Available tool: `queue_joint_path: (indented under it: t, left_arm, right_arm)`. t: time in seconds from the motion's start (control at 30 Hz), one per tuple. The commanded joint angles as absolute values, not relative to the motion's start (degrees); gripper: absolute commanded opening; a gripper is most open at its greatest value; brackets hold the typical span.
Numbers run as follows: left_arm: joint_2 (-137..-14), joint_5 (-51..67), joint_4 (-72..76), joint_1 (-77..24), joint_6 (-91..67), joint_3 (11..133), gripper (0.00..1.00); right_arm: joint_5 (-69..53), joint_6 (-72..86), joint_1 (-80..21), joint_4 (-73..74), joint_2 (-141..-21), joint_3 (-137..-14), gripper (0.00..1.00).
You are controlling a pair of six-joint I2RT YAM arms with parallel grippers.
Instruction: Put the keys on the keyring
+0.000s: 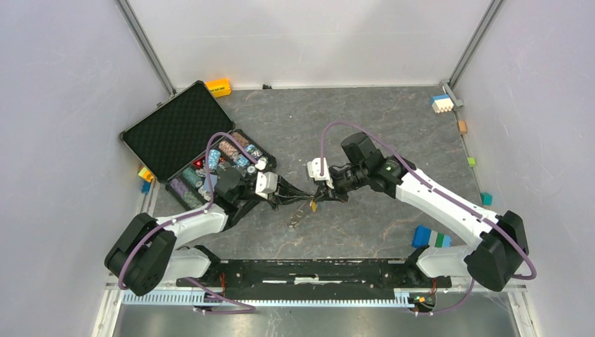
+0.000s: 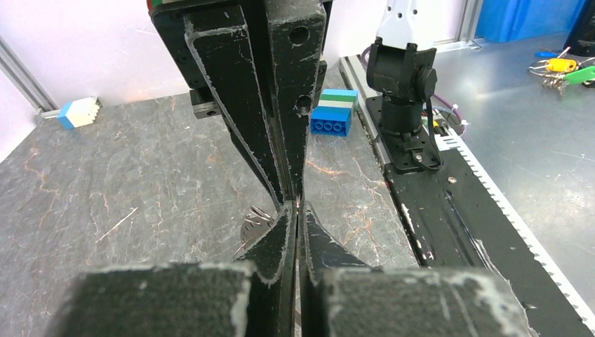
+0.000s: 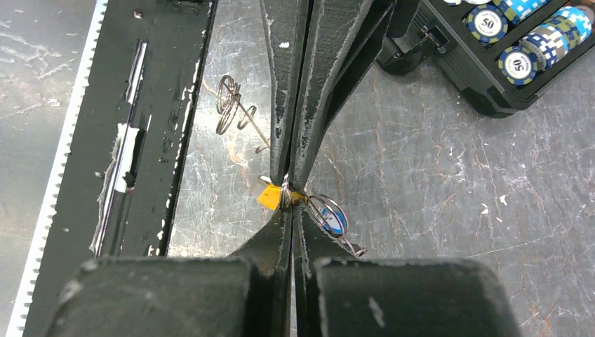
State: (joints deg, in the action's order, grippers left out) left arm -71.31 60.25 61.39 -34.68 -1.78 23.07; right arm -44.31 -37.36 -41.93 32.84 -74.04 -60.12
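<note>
1. My right hand (image 3: 290, 209) has its two black fingers pressed flat together, with no gap showing between them.
2. The left hand (image 2: 295, 214) is closed the same way. It reaches in from the opposite side, so the two sets of tips meet nose to nose above the desk (image 3: 435, 175).
3. A tiny metal key with a yellow-orange plastic head (image 3: 269, 197) sits right at that meeting point. Its head pokes out toward the black base rail (image 3: 161, 105), and a bit of silver metal shows in the pinch. I cannot tell which hand carries the yellow-orange key.
4. On the other side of the tips, toward the case, is the keyring (image 3: 328, 214), a thin silvery metal loop that touches the pinch. A short strand trails from it toward my right wrist camera. I cannot tell whether it hangs free or rests on the desk.
5. The blue plastic head of a second tiny key (image 3: 337, 221) shows inside that loop. I cannot make out whether this blue key is threaded on.
6. A separate bundle of thin wire loops (image 3: 231, 105) lies flat on the desk, near the left hand's fingers on the rail side and apart from the pinch.
7. Farther out is the open black case (image 3: 491, 91) with its rows of round poker chips (image 3: 486, 22), and behind the right arm's base sits a blue, white and green toy block (image 2: 331, 112).
</note>
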Motion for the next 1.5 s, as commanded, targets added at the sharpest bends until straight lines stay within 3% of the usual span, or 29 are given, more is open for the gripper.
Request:
queue_joint_path:
  t: [0.0,0.83,1.47]
  left_arm:
    - [-70.86,58.71,67.18,-34.26,-4.82,23.29,0.02]
    - [-68.89,59.17,64.41,-33.71,-1.51,23.20,0.02]
    - [-70.05,58.58,70.76,-33.71,-6.24,22.52,0.02]
  right_arm:
    - [-44.18,-37.32,-41.83,29.97,-72.19,-59.67,0.00]
    - [-44.29,-37.18,-41.34,28.63,-71.05,-57.65,0.00]
    - [-45.80,-35.47,-41.37,23.12,-70.95,-54.84,0.04]
